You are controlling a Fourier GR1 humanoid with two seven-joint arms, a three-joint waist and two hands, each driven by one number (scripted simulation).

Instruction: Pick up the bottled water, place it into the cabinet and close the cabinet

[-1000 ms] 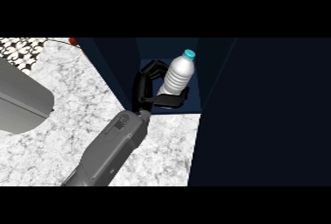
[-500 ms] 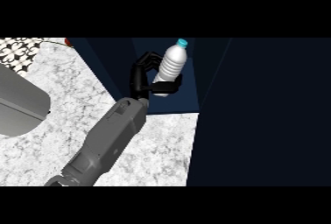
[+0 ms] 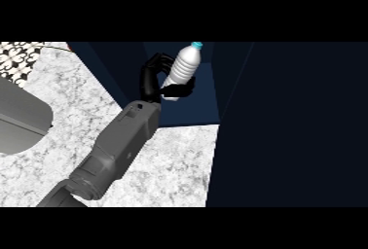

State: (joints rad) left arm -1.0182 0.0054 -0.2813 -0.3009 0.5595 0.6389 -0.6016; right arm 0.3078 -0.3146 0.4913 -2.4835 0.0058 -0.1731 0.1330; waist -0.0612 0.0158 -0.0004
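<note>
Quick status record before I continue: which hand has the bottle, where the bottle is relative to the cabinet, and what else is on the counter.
holding hand: one black hand, fingers curled round the bottle; which side cannot be told
other hand: not in view
bottle: bottled water, tilted, blue cap away from the robot, held over the dark blue cabinet opening
counter: white marble countertop
other item: grey object at the left edge
</note>
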